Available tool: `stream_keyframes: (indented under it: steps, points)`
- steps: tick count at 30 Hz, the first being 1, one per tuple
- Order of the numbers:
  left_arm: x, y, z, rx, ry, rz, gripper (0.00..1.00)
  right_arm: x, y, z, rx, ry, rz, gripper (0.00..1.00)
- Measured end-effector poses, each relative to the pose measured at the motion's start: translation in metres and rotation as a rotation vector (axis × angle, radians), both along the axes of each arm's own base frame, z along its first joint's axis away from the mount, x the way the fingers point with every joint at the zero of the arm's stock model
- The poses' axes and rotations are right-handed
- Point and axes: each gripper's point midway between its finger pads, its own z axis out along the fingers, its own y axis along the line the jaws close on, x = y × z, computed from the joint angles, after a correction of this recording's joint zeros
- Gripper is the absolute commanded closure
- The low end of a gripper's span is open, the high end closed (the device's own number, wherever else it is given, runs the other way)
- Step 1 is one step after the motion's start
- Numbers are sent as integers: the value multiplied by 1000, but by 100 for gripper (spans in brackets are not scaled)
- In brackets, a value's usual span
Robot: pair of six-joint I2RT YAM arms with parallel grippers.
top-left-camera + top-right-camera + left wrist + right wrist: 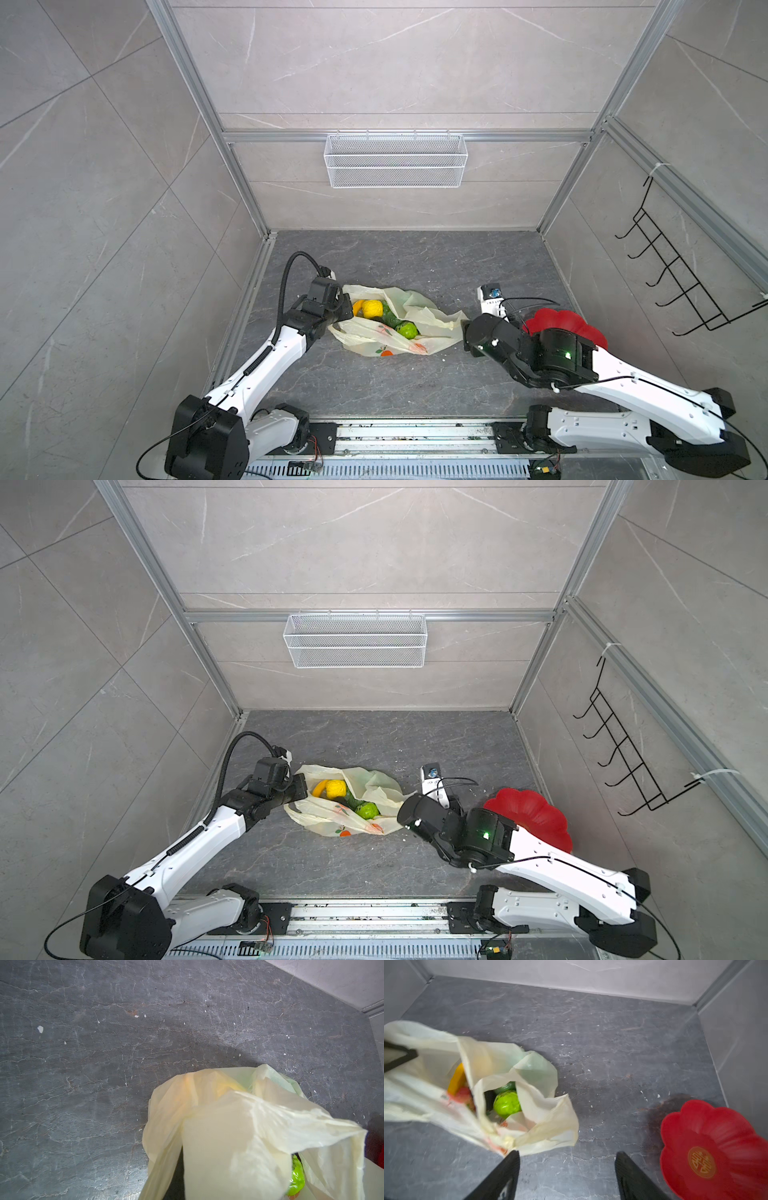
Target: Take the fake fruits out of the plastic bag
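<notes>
Our left pincer (pixel 345 311) is clamped shut on the left rim of the plastic bag (pixel 430 322). Our right pincer (pixel 566 1164) stands wide open with nothing between its jaws. One fingertip (pixel 513 1159) sits at the bag's near corner, and we cannot tell whether it touches. The bag lies mid-tabletop (pixel 415 257), its long axis running left to right between the arms, mouth gaping upward. Inside we see fake fruits: a yellow lemon (pixel 372 308) and a bumpy green ball (pixel 406 330).
</notes>
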Motion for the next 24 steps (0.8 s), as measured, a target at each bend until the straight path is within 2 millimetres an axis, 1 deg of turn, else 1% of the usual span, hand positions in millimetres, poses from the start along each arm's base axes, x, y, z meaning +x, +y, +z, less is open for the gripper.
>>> stream_keyframes:
  steps: [1, 3, 5, 7, 9, 11, 13, 17, 21, 24]
  points:
    - [0, 0, 0, 0, 1, 0, 100, -9, 10, 5, -16, -11, 51, 28]
    - [0, 0, 0, 0, 0, 0, 100, -26, 34, 8, -57, -20, 142, 30]
    - [0, 0, 0, 0, 1, 0, 100, -37, 58, 1, -100, -11, 202, 33]
    - [0, 0, 0, 0, 0, 0, 100, -41, 82, -20, -150, 18, 235, 35]
    - [0, 0, 0, 0, 0, 0, 100, -43, 98, -43, -181, 50, 255, 37]
    - [0, 0, 0, 0, 0, 0, 100, -39, 106, -61, -195, 83, 259, 38]
    - [0, 0, 0, 0, 1, 0, 100, -28, 108, -73, -193, 111, 239, 38]
    - [-2, 1, -1, 0, 0, 1, 100, 14, 105, -90, -192, 141, 146, 32]
    - [-5, 2, -2, -1, -2, 1, 100, 54, 96, -118, -271, 181, 59, 26]
    - [-8, 3, -3, -1, -2, 1, 100, 78, 85, -138, -333, 210, 20, 21]
